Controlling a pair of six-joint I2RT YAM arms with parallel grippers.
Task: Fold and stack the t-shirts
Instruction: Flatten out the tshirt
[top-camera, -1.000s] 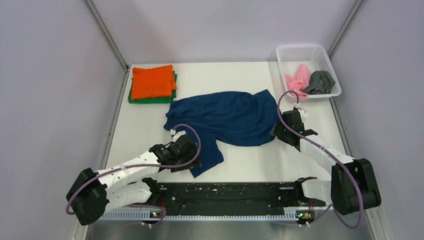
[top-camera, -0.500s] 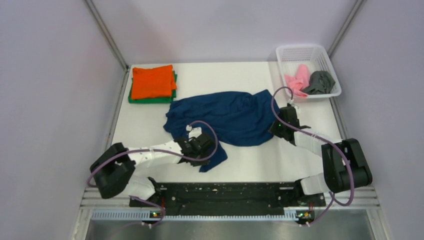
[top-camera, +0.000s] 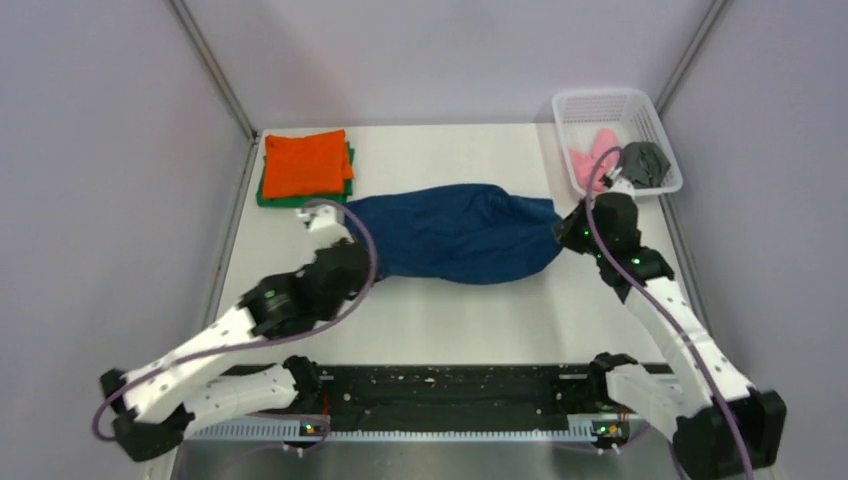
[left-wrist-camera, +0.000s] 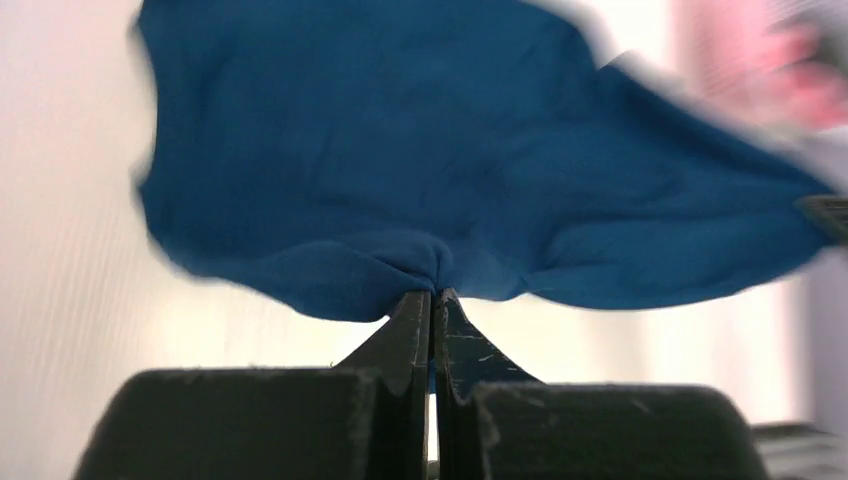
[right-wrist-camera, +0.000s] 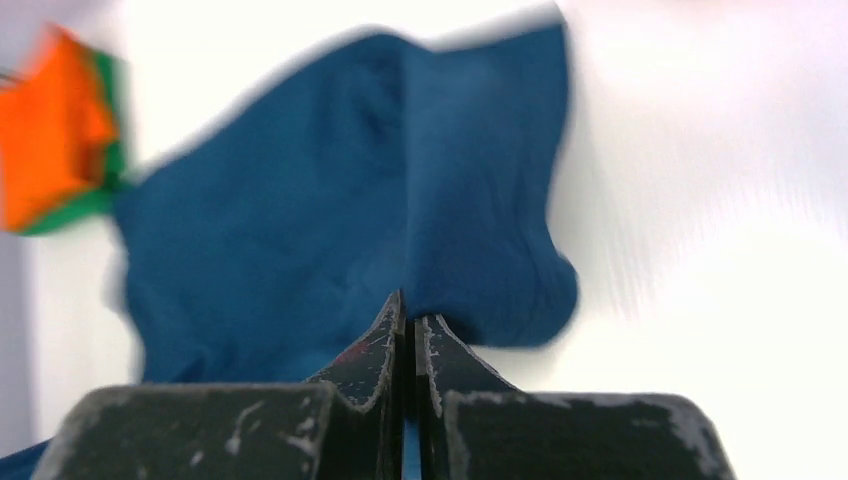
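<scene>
Two pinch points: left jaws and right jaws each clamp an end of the navy t-shirt (top-camera: 455, 235), stretched left to right across mid-surface. Folded orange shirt (top-camera: 305, 163) on green shirt (top-camera: 300, 200) sits far left. Spreading step, I judge; next I lift it higher, tension even.

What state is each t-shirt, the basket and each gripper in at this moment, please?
navy t-shirt: unfolded, stretched between both grippers.
orange t-shirt: folded, on top of the green one.
green t-shirt: folded, under the orange one.
pink t-shirt: crumpled in the basket.
dark grey t-shirt: crumpled in the basket.
basket: upright, holding two shirts.
left gripper: shut on the navy t-shirt.
right gripper: shut on the navy t-shirt.
</scene>
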